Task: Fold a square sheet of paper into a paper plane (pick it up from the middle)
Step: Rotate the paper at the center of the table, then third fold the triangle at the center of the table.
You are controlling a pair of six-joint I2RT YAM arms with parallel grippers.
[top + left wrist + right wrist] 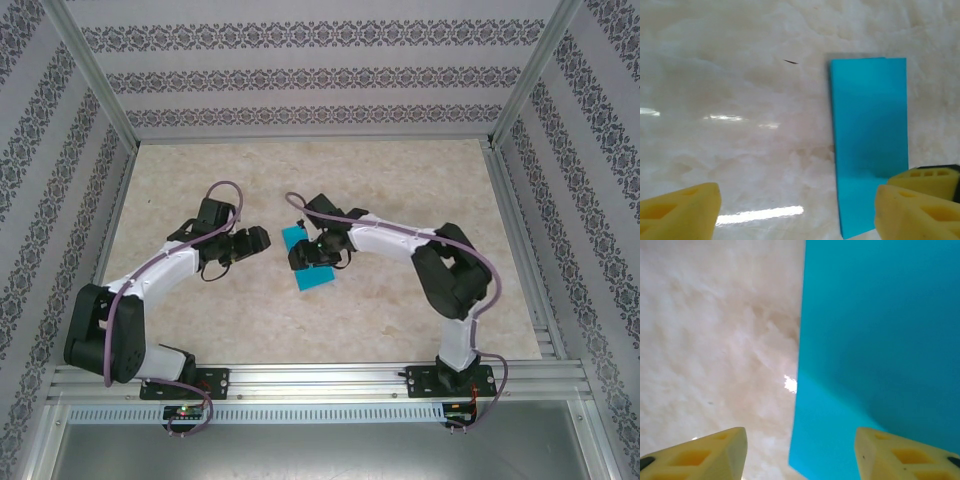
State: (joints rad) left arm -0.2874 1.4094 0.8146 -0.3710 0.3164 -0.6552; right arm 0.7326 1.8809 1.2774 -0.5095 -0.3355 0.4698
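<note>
The square sheet of paper [316, 279] is cyan-blue and lies flat on the marbled table as a narrow rectangle folded in half. In the left wrist view the paper [870, 130] runs lengthwise, its near end beside my left gripper's right fingertip [912, 212]. My left gripper [797, 215] is open over bare table, just left of the paper [262, 240]. My right gripper [308, 256] hangs over the middle of the strip. It is open [800, 460], with the paper's left edge [880, 340] running between its fingers; the right fingertip [905, 455] is above the paper.
The beige marbled tabletop [400, 190] is ringed by patterned walls and aluminium posts. A metal rail [320, 378] at the near edge carries both arm bases. Free room lies behind and to both sides of the paper.
</note>
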